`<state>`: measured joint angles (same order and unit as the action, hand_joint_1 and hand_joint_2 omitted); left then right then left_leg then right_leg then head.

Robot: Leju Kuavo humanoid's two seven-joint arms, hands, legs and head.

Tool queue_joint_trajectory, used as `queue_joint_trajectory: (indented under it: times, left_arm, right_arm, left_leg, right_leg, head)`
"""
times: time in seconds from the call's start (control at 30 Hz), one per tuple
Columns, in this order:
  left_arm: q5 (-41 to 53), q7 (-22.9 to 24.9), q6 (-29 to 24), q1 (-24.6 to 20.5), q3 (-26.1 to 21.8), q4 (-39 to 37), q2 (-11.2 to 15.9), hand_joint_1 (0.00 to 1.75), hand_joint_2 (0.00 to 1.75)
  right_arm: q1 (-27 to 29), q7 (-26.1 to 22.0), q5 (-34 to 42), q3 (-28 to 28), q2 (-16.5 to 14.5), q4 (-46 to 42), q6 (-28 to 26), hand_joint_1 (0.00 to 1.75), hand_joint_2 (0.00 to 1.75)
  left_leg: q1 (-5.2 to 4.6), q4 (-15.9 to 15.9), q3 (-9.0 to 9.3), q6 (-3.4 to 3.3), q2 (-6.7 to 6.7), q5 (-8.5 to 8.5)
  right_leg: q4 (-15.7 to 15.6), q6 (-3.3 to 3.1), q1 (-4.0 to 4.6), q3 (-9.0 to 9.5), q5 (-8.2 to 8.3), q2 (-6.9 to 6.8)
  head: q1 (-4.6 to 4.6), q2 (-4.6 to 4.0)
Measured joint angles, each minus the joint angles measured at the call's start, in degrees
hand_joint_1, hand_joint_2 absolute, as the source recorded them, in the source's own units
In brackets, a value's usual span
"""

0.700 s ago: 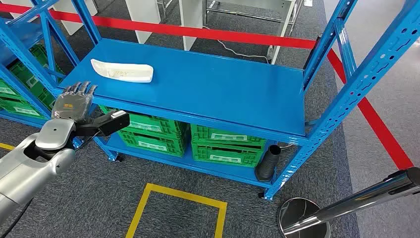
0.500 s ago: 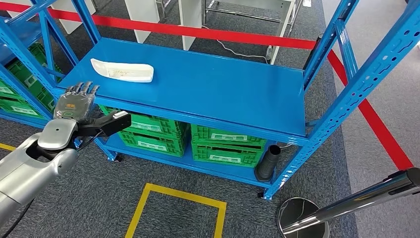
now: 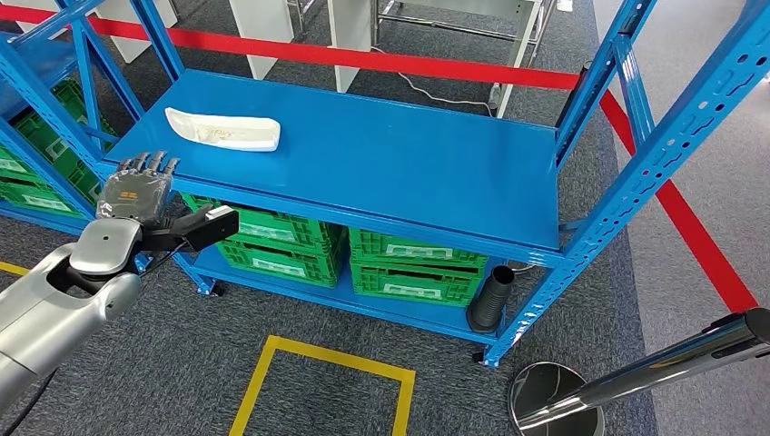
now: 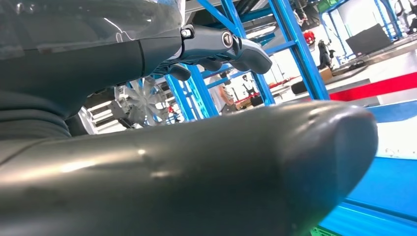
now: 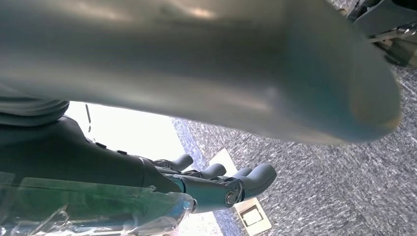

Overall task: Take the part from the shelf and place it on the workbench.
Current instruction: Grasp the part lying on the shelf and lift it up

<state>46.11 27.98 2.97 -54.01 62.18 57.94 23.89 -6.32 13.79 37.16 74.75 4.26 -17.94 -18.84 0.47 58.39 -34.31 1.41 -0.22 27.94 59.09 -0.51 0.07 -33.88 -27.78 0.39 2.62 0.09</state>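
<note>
The white part [image 3: 223, 130] lies on the blue shelf [image 3: 381, 154], near its back left corner. The left hand [image 3: 136, 189] hovers empty at the shelf's front edge, fingers [image 3: 150, 163] spread, so the reach is underway. Next it must go forward over the part and close on it.

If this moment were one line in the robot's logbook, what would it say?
stage: reaching | left hand: empty, fingers apart, at shelf front edge | white part: lying on shelf, untouched | right hand: holds nothing
</note>
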Motion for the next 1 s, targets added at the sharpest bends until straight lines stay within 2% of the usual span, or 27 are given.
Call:
queue_joint_trajectory:
  times: [0.07,0.13,0.2,0.27,0.33,0.37,0.4,0.43,0.47,0.5,0.53,0.57,0.67,0.73,0.8,0.87,0.9,0.93,1.0]
  left_arm:
    - [0.1,0.1,0.1,0.0,0.0,0.0,0.0,0.0,0.0]
    - [0.2,0.3,0.2,0.0,0.0,0.0,0.1,0.0,0.0]
    - [0.2,0.3,0.2,-0.1,-0.1,0.1,0.2,0.0,0.0]
    - [0.2,0.3,0.2,-0.2,-0.1,0.1,0.2,0.0,0.0]
    - [0.3,0.3,0.3,-0.2,-0.1,0.1,0.2,0.0,0.0]
    - [0.3,0.3,0.3,0.0,-0.1,0.1,0.2,0.0,0.0]
    - [0.3,0.3,0.4,0.1,0.0,0.1,0.2,0.0,0.0]
    - [0.3,0.3,0.4,0.1,0.0,0.1,0.2,0.0,0.0]
    - [0.3,0.3,0.4,0.2,0.0,0.1,0.2,0.0,0.0]
    - [0.3,0.3,0.4,0.2,0.0,0.1,0.2,0.0,0.0]
    - [0.3,0.3,0.4,0.1,0.0,0.1,0.3,0.0,0.0]
    - [0.3,0.3,0.4,0.2,0.0,0.1,0.3,0.0,0.0]
    - [0.3,0.4,0.6,0.2,0.0,0.1,0.3,0.0,0.0]
    - [0.4,0.4,0.7,0.1,0.0,0.1,0.3,0.0,0.0]
    - [0.6,0.5,0.9,0.0,0.0,0.1,0.3,0.0,0.0]
    - [0.7,0.6,1.0,0.1,0.1,0.1,0.3,0.0,0.0]
    - [0.7,0.7,1.1,0.2,0.2,0.1,0.3,0.0,0.0]
    - [0.7,0.7,1.1,0.3,0.2,0.1,0.3,0.0,0.0]
    - [0.8,0.7,1.1,0.3,0.2,0.1,0.3,0.0,0.0]
  right_arm:
    - [0.0,0.0,0.0,0.0,0.0,0.0,0.0,0.0,0.0]
    - [0.0,0.0,0.0,0.0,0.0,0.1,0.0,0.0,0.0]
    - [0.0,0.0,0.0,0.0,0.0,0.1,0.0,0.0,0.0]
    - [-0.1,0.0,0.0,0.0,0.1,0.1,0.0,0.0,0.0]
    - [0.0,0.0,0.0,0.0,0.1,0.1,0.0,0.0,0.0]
    - [0.0,0.0,0.0,0.0,0.1,0.1,0.1,0.0,0.0]
    - [0.1,0.0,0.0,0.0,0.1,0.1,0.1,0.0,0.0]
    - [0.1,0.0,0.0,0.0,0.1,0.1,0.1,0.0,0.0]
    - [0.0,0.0,0.0,0.0,0.2,0.1,0.1,0.0,0.0]
    - [0.0,0.0,0.0,0.0,0.2,0.1,0.1,0.0,0.0]
    - [0.0,0.0,0.0,0.0,0.1,0.2,0.1,0.0,0.0]
    - [0.0,0.0,0.0,0.0,0.1,0.2,0.1,0.0,0.0]
    - [0.0,0.0,0.0,0.0,0.1,0.3,0.2,0.0,0.0]
    - [0.0,0.0,0.1,0.0,0.2,0.3,0.2,0.0,0.0]
    - [0.0,0.0,0.2,0.0,0.2,0.3,0.2,0.0,0.0]
    - [0.0,0.0,0.4,0.0,0.2,0.3,0.3,0.0,0.0]
    - [0.0,0.0,0.5,0.0,0.2,0.3,0.4,0.0,0.0]
    - [0.0,0.0,0.6,0.0,0.2,0.3,0.4,0.0,0.0]
    - [0.0,0.0,0.6,0.0,0.2,0.4,0.4,0.0,0.0]
  left_leg:
    - [-0.1,0.2,-0.03,-0.25,-0.02,0.09]
    - [-0.24,0.1,0.04,-0.78,-0.05,0.08]
    - [0.08,-1.1,0.7,-1.18,0.08,-0.41]
    - [0.49,-2.1,1.37,-1.36,0.21,-0.82]
    - [0.56,-2.2,1.49,-1.39,0.21,-0.75]
    - [0.63,-2.1,1.52,-1.3,0.16,-0.64]
    - [0.77,-2.0,1.57,-1.1,0.1,-0.48]
    - [0.99,-1.8,1.65,-0.8,0.01,-0.23]
    - [1.29,-1.4,1.79,-0.39,-0.06,0.14]
    - [1.51,-1.1,1.86,0.1,-0.11,0.59]
    - [1.63,-0.6,1.89,0.62,-0.14,1.03]
    - [1.66,-0.3,1.93,1.07,-0.19,1.35]
    - [1.67,-0.5,2.26,1.98,-0.27,1.63]
    - [1.76,0.9,1.92,2.37,-0.18,2.76]
    - [1.67,6.9,-0.84,2.47,-0.11,5.55]
    - [1.51,14.1,-4.94,2.37,-0.11,7.82]
    - [1.43,15.6,-6.15,2.21,-0.11,7.55]
    - [1.32,15.0,-6.32,1.96,-0.11,6.12]
    - [0.96,8.5,-4.04,1.15,-0.11,1.39]
  right_leg:
    - [-0.2,0.13,-0.1,0.04,0.07,0.0]
    - [-0.5,0.4,-0.22,0.18,0.19,0.0]
    - [-0.1,0.72,-0.2,0.19,-0.15,-0.02]
    - [3.5,1.07,-0.26,-1.53,-2.21,-0.04]
    - [10.7,1.45,-0.59,-5.43,-5.14,-0.05]
    - [13.5,1.66,-0.79,-7.11,-5.73,-0.05]
    - [14.4,1.88,-0.97,-7.95,-5.21,-0.06]
    - [13.0,2.08,-1.12,-7.68,-3.63,-0.07]
    - [9.7,2.31,-1.29,-6.42,-1.27,-0.1]
    - [6.3,2.53,-1.32,-4.89,0.37,-0.06]
    - [3.4,2.43,-1.32,-3.6,1.48,0.03]
    - [1.7,2.14,-1.26,-2.8,1.81,0.1]
    - [1.4,0.55,-1.09,-2.49,1.21,0.21]
    - [1.2,-0.33,-1.18,-2.08,1.08,0.21]
    - [1.1,-0.93,-1.15,-1.67,0.89,0.19]
    - [1.1,-1.26,-0.95,-1.43,0.64,0.17]
    - [1.1,-1.34,-0.84,-1.28,0.5,0.19]
    - [1.1,-1.36,-0.72,-1.05,0.34,0.23]
    - [1.1,-1.22,-0.59,-0.37,-0.09,0.35]
  head:
    - [-0.01,0.0]
    - [-0.03,0.0]
    - [0.01,0.0]
    - [0.17,0.0]
    - [0.29,0.0]
    - [0.3,0.0]
    - [0.3,0.0]
    - [0.31,0.0]
    - [0.32,0.0]
    - [0.35,0.0]
    - [0.43,0.01]
    - [0.45,0.01]
    - [0.3,0.0]
    - [0.15,0.0]
    - [-0.06,0.0]
    - [-0.14,0.0]
    - [-0.16,0.0]
    - [-0.16,0.0]
    - [-0.17,0.0]
